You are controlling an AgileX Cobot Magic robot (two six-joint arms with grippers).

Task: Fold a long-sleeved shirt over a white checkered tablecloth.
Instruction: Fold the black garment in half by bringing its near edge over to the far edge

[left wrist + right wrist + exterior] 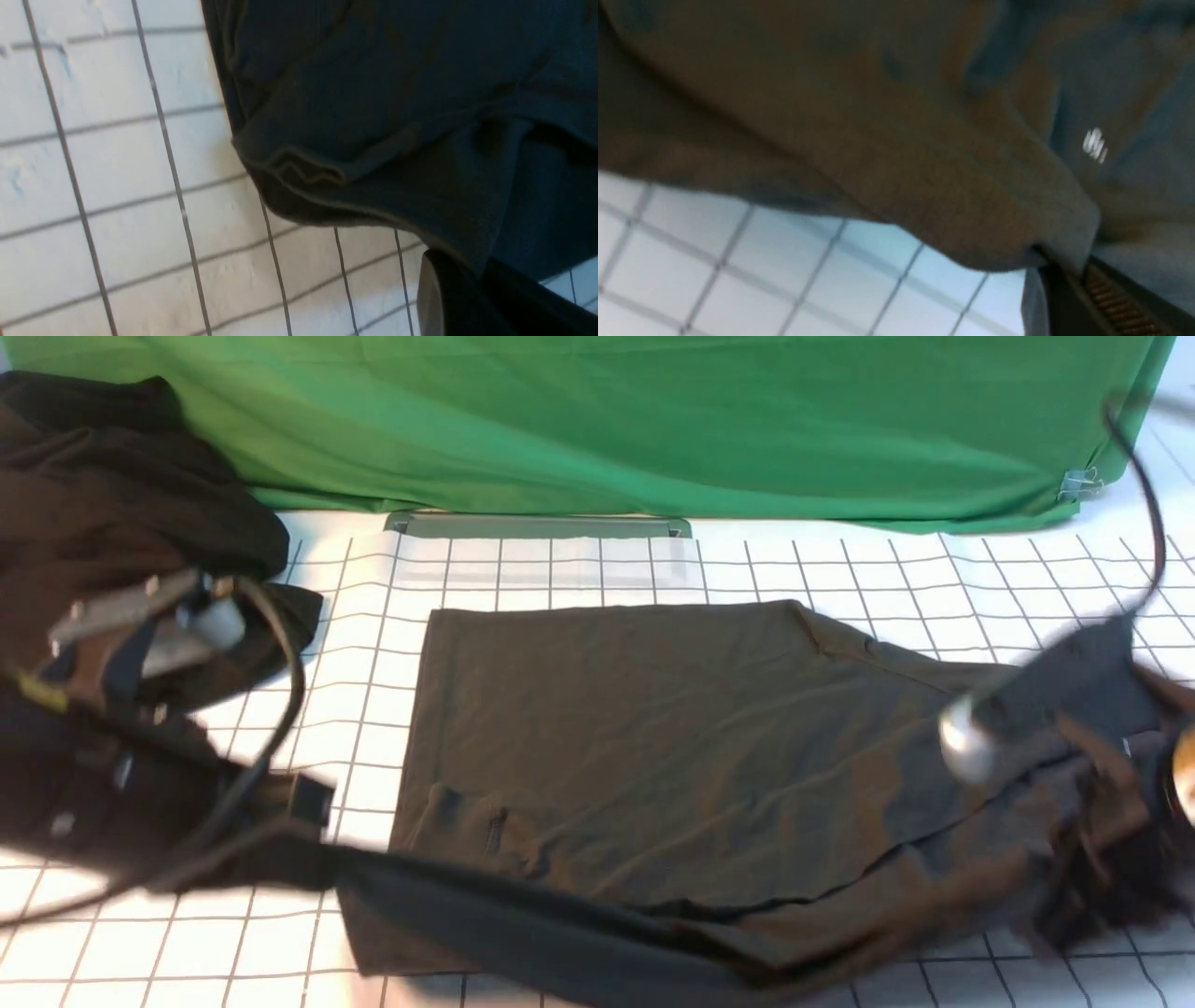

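Between left gripper (455, 275) and right gripper (1057, 266), shirt (653, 737) hangs.

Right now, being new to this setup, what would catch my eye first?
A big dark shirt lies spread across the middle of the white checked tablecloth. Its near edge is lifted, pinched by the left gripper at one end and the right gripper at the other. A green cloth hangs along the back.
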